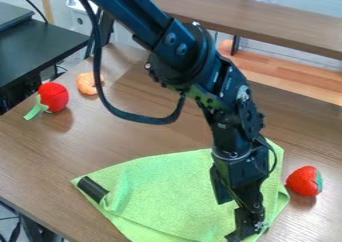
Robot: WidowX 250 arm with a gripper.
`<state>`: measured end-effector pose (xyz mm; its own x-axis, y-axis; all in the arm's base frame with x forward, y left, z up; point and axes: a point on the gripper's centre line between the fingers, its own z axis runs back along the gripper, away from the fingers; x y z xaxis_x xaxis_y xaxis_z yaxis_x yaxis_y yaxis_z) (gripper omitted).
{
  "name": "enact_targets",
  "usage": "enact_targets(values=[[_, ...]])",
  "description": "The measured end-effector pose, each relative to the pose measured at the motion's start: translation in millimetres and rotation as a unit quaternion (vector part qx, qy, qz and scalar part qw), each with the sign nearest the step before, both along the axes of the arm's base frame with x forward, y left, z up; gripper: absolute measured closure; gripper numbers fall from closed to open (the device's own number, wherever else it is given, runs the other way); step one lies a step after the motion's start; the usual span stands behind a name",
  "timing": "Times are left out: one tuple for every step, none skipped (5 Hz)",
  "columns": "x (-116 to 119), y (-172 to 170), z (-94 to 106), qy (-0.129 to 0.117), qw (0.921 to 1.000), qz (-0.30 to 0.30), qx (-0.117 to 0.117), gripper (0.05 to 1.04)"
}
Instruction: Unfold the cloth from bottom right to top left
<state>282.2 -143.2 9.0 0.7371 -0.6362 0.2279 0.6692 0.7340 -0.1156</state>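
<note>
Black angular gripper (pixel 246 234) at lower right of folded lime-green cloth (pixel 167 196), apparently the grasping step — jaw spacing undeterminable — next requires securing one layer, then drawing it top-left.

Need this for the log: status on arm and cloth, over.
Gripper low at lower right of green cloth. Cloth on table, rumpled near left corner. Maybe in way: black piece at that corner; red strawberry close off right edge.

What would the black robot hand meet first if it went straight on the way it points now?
Probably the light green fabric cloth, near its lower right part; the hand points down at it. Whether they touch is unclear.
</note>
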Motion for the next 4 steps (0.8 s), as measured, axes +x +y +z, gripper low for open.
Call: enact_targets(values=[[-3.8,1.5,-9.7,0.015,0.9999,0.001,0.006,0.084],[-6.8,3.5,-13.0,0.017,0.9998,0.01,0.007,0.084],[-5.3,5.9,-13.9,0.013,0.9996,0.02,0.016,0.084],[-6.1,2.2,-13.8,0.008,0.9997,0.017,0.018,0.084]])
